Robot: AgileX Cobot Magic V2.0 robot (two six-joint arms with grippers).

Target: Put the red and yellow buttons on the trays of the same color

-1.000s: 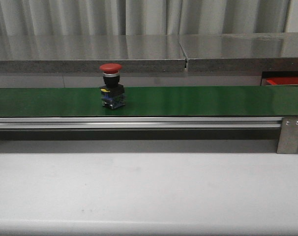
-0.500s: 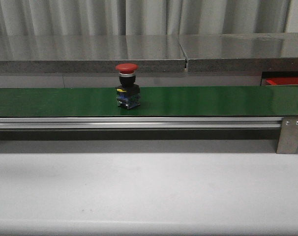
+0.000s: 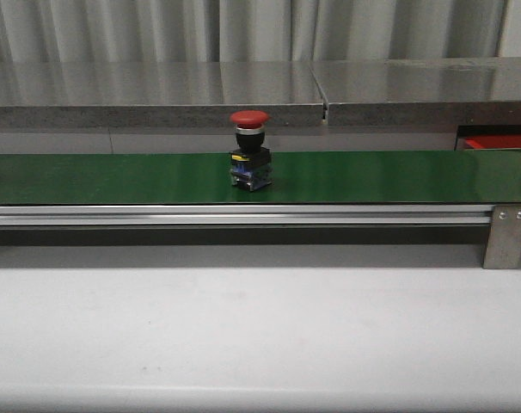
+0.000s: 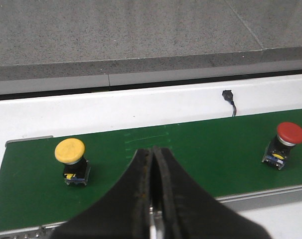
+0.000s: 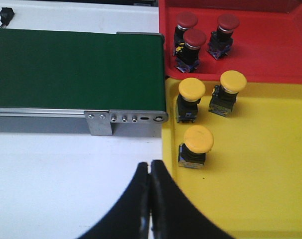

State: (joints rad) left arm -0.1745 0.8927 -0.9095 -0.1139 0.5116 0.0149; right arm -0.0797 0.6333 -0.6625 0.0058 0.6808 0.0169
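A red button [image 3: 249, 148] stands upright on the green conveyor belt [image 3: 372, 176], a little left of centre; the left wrist view shows the same red button [image 4: 287, 144] and a yellow button [image 4: 71, 160] further back along the belt. My left gripper [image 4: 153, 152] hangs shut and empty above the belt between them. My right gripper [image 5: 151, 165] is shut and empty over the white table beside the yellow tray [image 5: 270, 199]. The yellow tray holds three yellow buttons [image 5: 196, 144]. The red tray [image 5: 270, 50] holds three red buttons [image 5: 191, 47].
The belt's metal end bracket [image 3: 506, 234] stands at the right. A sliver of the red tray [image 3: 497, 142] shows past it. A small black connector with a wire [image 4: 228, 95] lies on the white surface behind the belt. A grey stone ledge [image 3: 157, 95] runs behind.
The red button has travelled to the right along the belt, from about a third of the way across to nearly the middle. A dark object edge has appeared at the belt's far left.
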